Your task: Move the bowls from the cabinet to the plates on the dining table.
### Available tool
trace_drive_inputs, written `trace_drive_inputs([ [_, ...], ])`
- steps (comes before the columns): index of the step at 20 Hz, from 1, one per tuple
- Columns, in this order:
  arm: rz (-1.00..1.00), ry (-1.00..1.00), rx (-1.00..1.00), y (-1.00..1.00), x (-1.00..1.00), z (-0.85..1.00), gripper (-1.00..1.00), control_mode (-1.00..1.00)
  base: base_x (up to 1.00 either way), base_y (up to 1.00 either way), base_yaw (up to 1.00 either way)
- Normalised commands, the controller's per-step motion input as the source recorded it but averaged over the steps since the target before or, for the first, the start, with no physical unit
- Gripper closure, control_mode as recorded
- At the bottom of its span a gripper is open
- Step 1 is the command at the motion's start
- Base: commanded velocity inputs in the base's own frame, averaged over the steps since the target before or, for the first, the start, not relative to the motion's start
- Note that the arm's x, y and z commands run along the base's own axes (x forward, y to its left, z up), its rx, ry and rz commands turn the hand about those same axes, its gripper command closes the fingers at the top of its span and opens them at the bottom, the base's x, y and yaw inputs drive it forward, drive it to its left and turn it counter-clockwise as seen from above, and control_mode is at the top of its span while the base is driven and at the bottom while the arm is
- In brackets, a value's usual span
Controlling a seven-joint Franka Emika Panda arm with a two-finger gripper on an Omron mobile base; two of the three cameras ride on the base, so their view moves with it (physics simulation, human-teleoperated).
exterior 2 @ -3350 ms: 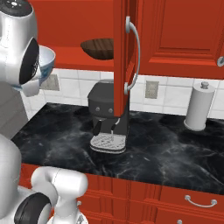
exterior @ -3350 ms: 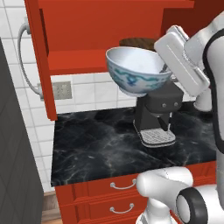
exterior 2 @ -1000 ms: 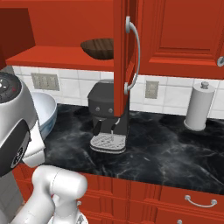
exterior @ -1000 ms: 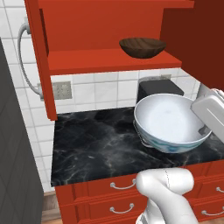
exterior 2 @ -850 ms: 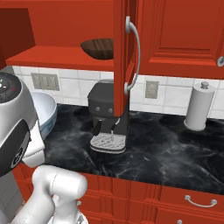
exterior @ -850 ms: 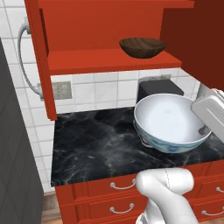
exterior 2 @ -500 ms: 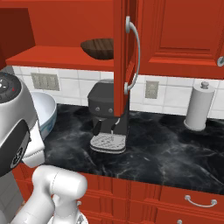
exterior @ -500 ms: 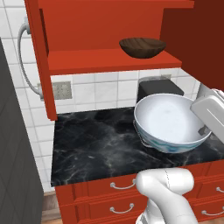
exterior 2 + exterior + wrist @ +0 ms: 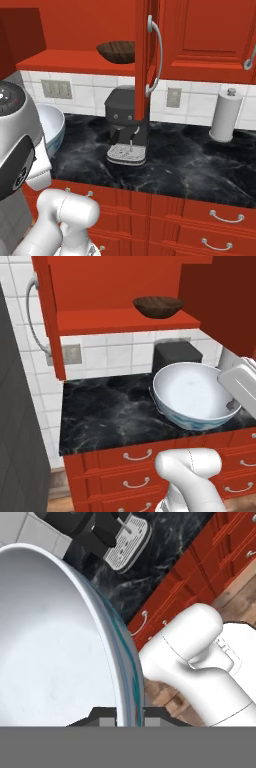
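Now jaws clamped on white bowl (image 9: 60,642) rim, wall pinched between them.

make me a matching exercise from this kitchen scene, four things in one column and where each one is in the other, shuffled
Things:
1. blue-patterned white bowl
2. dark wooden bowl
3. coffee machine
4. paper towel roll

Places:
A. on the red cabinet shelf
B. standing at the right end of the black counter
C. held by its rim in the gripper
D. on the counter under the open cabinet door

Pairs: 1-C, 2-A, 3-D, 4-B
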Motion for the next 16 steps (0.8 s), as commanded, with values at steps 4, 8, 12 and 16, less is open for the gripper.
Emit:
trace_drive_inputs([
  [4,0.00,0.00,0.00,0.00,0.00,0.00,1.00,1.00,-0.63,-0.01,0.00],
  [8,0.00,0.00,0.00,0.00,0.00,0.00,1.00,1.00,-0.49,-0.16,-0.04],
  [12,0.00,0.00,0.00,0.00,0.00,0.00,1.00,1.00,-0.46,-0.23,-0.16],
  [16,0.00,0.00,0.00,0.00,0.00,0.00,1.00,1.00,-0.36,-0.44,-0.26],
])
